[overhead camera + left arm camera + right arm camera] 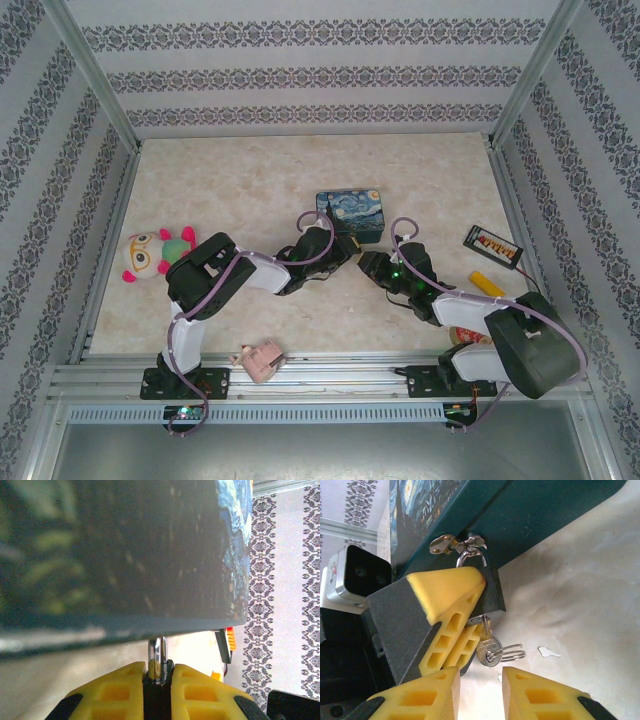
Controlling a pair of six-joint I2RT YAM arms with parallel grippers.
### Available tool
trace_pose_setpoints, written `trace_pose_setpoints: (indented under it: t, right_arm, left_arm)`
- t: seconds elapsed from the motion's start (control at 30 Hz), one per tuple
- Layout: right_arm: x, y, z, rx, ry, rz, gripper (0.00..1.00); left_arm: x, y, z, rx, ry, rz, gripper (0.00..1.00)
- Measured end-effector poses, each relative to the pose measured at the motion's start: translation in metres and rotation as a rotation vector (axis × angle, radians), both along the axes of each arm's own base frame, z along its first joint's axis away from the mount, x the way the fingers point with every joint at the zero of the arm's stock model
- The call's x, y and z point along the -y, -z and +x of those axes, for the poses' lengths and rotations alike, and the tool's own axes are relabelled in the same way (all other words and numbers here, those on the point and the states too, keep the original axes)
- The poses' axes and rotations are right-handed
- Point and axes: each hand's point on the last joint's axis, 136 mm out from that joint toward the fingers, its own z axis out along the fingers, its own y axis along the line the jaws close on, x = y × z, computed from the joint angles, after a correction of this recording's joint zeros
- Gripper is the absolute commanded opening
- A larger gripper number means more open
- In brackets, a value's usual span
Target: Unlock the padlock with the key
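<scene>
The small dark padlock (493,591) hangs by its silvery shackle (466,555) from the hasp of the blue painted tin (348,212). My left gripper (158,667) is shut on the padlock's body, and its yellow fingers (451,605) clamp it from the side in the right wrist view. A silver key (488,649) sits in the keyhole at the padlock's bottom, with a wire ring (509,653) hanging from it. My right gripper (480,673) is open just below the key, one finger on each side, touching nothing. Both grippers meet in front of the tin (358,255).
A plush toy (155,255) lies at the left. A black case with orange pieces (492,245) and a yellow object (487,283) lie at the right. A pink item (258,360) rests at the near edge. Patterned walls enclose the table.
</scene>
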Motion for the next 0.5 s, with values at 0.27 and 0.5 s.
trace_pose_setpoints:
  t: [0.27,0.5]
  right_arm:
    - [-0.0007,0.0049,0.0015,-0.013,0.006,0.005,0.29]
    - [-0.0020,0.0081,0.0037,-0.021,0.013,0.016,0.28]
  left_arm:
    - [0.0003,0.0002,0.0003,0.002,0.000,-0.002,0.03]
    - [0.0003,0.0001,0.0003,0.002,0.000,-0.002,0.03]
